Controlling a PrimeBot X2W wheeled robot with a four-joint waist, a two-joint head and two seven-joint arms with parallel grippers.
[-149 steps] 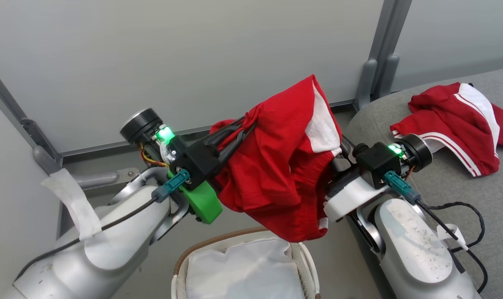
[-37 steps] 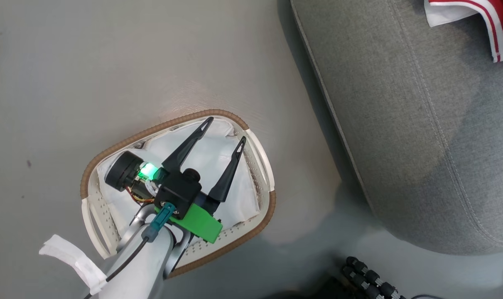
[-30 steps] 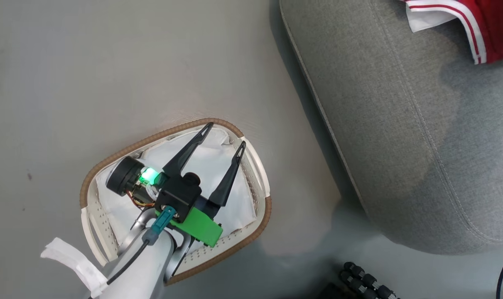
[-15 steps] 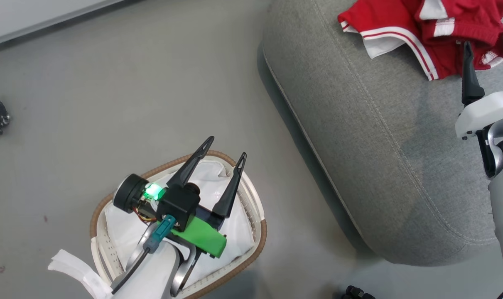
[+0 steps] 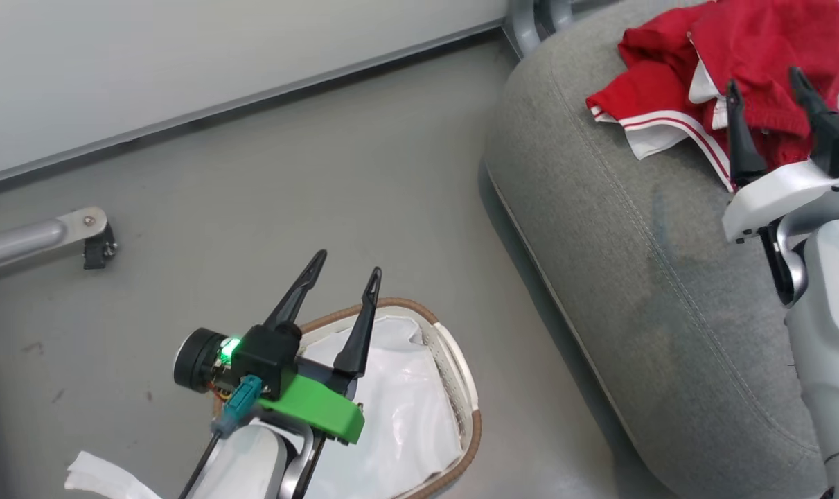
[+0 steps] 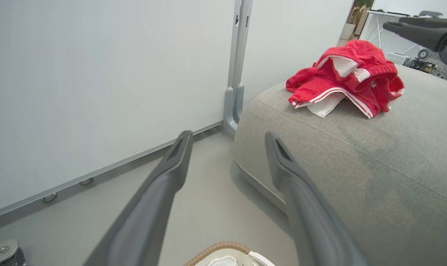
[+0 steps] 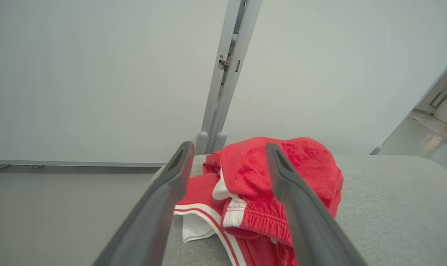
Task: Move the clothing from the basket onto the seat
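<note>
Right claw (image 5: 763, 77) stands open over clothing (image 5: 661, 83) on seat (image 5: 634, 277); I should back out straight, tips clear of folds. Left claw (image 5: 348, 262) open above basket (image 5: 457, 360).

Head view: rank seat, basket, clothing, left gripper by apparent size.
1. seat, by far.
2. clothing and basket look about alike; the basket is partly out of frame.
3. left gripper, though nearness to the camera inflates it.

Matt red cloth clothing (image 5: 655, 86) rests on the coarse grey weave of the seat (image 5: 634, 291); the basket (image 5: 454, 364) shows perforated white plastic, woven brown rim.
</note>
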